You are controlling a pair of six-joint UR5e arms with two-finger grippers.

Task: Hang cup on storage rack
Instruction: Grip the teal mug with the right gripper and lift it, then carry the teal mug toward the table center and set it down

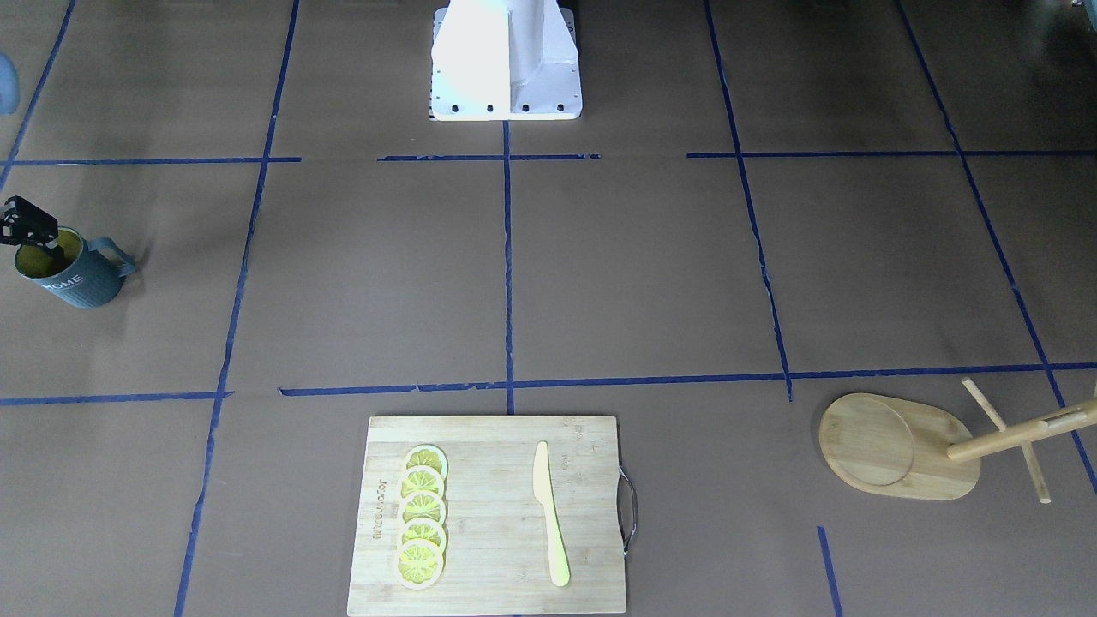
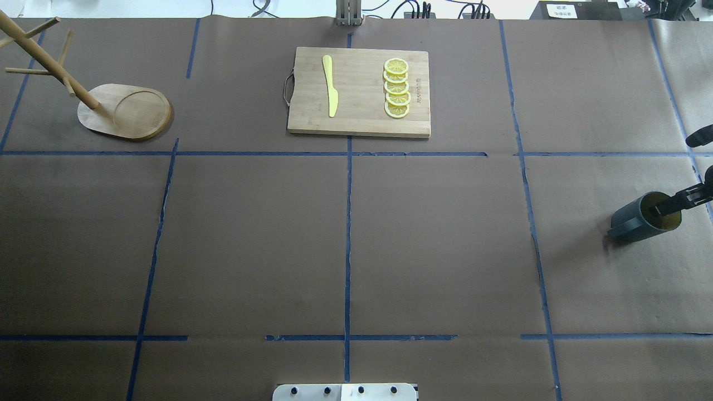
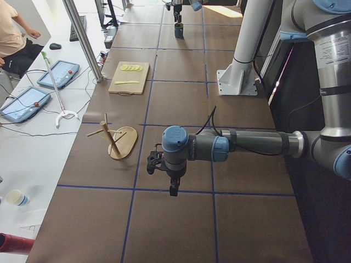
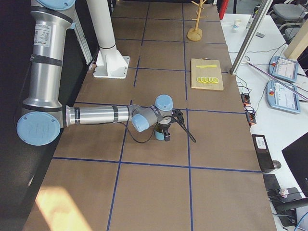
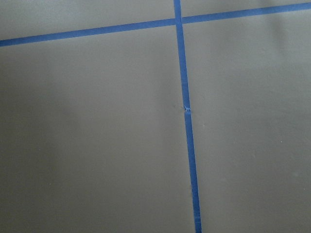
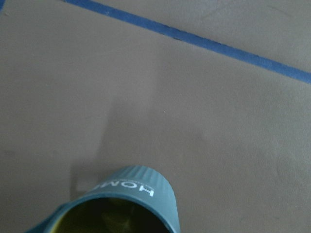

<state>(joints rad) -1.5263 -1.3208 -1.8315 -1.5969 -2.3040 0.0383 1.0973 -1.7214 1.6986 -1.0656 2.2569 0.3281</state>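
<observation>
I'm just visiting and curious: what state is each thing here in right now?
cup: upright, not hung, far from the rack.
storage rack: standing, pegs bare.
cutting board: lying flat, carrying the slices and knife.
lemon slices: cut, in an overlapping row.
knife: lying flat.
right fingers: one dips inside the cup; grip unclear.
left fingers: hanging in the air; open or shut unclear.

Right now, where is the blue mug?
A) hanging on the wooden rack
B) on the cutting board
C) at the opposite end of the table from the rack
C: the cup is at one end of the table, the storage rack at the other, its pegs bare.
</observation>
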